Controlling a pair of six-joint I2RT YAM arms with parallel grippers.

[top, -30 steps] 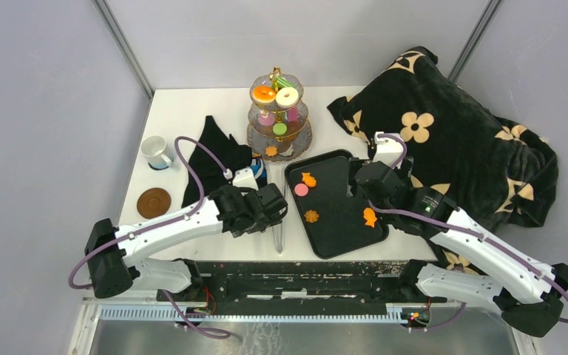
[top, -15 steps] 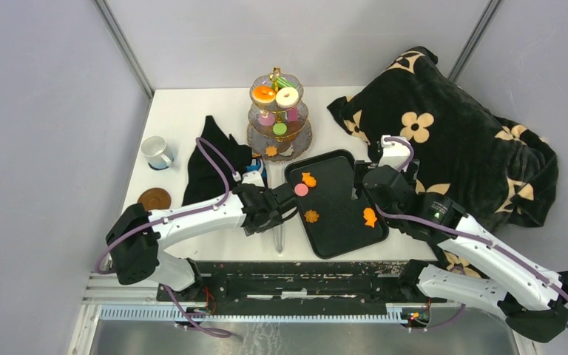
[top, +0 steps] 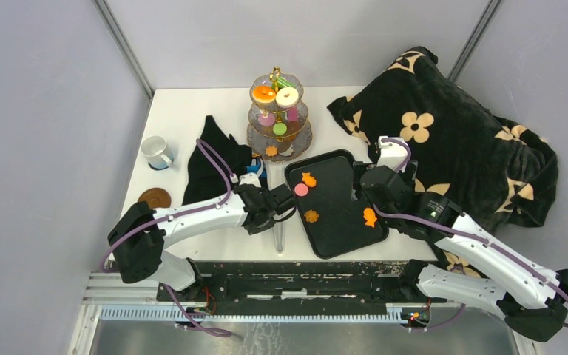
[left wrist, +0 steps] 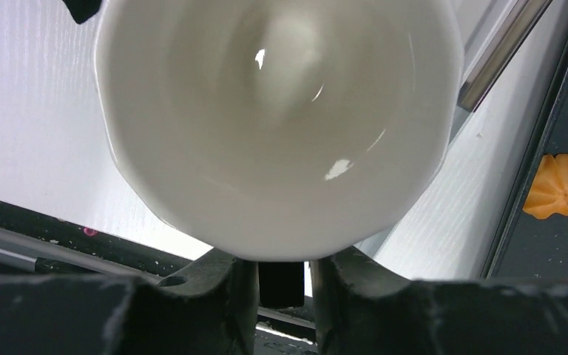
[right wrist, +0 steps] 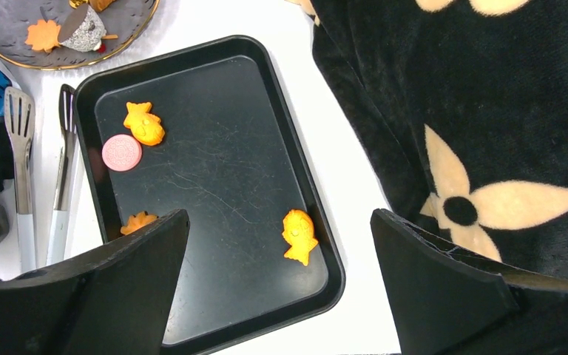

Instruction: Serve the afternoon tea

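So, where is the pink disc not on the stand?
Right wrist view: the pink disc lies on the black tray, by its left rim, beside an orange cookie.

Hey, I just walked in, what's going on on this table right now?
The left gripper has its jaws close together on the rim of a glossy white bowl, beside the black rectangular tray. The right gripper hangs open above that tray, which holds three orange cookies and a round pink disc. More treats sit on the grey tiered stand behind.
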